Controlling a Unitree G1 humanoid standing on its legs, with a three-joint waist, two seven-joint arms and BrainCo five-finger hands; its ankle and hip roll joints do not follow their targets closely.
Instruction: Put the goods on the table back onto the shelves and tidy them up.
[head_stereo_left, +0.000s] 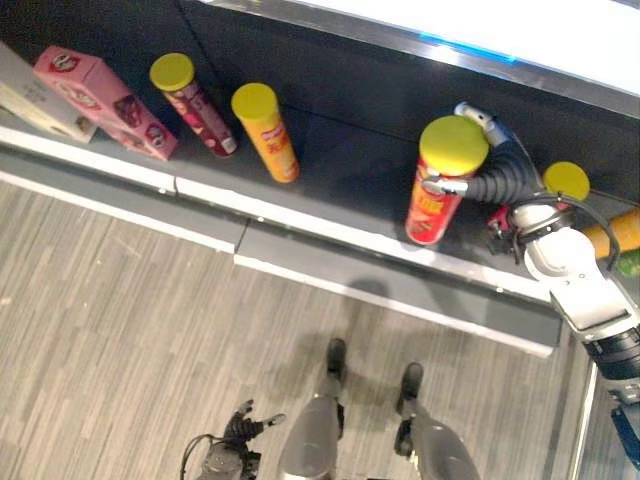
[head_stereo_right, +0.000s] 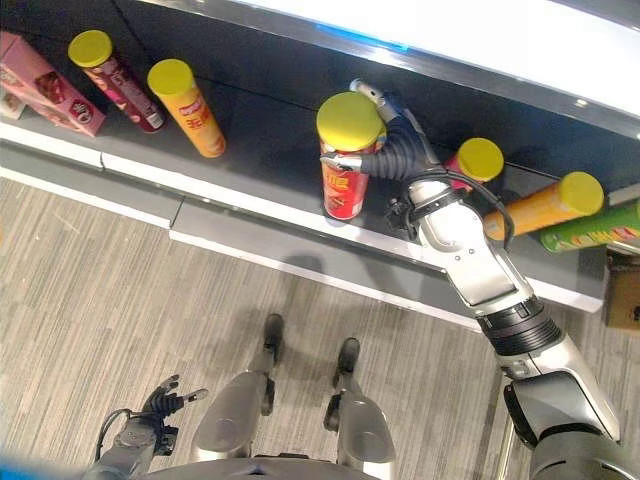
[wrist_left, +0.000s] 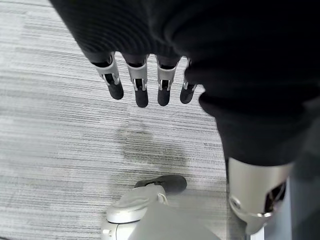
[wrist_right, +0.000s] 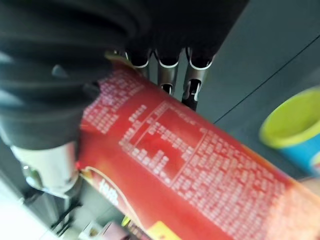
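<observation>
From the left eye view, the right hand (head_stereo_left: 478, 170) is wrapped around a red can (head_stereo_left: 434, 205) with a yellow lid, holding it upright in the air above the dark shelf (head_stereo_left: 340, 150) near its front edge. Further left on the shelf stand an orange can (head_stereo_left: 266, 132), a dark red can (head_stereo_left: 195, 105) and a pink box (head_stereo_left: 105, 102). The left hand (head_stereo_left: 245, 425) hangs low over the striped floor (head_stereo_left: 120, 300).

From the right eye view, another red can (head_stereo_right: 472, 165) sits just behind the right arm, with an orange tube (head_stereo_right: 545, 207) and a green tube (head_stereo_right: 595, 228) standing beyond it.

In the left wrist view, the left hand's fingers (wrist_left: 141, 85) hang straight and relaxed, holding nothing.

In the right wrist view, fingers (wrist_right: 167, 75) curl over the red can's printed label; the small white text is too blurred to read. A yellow-lidded can (wrist_right: 290, 125) stands nearby.
</observation>
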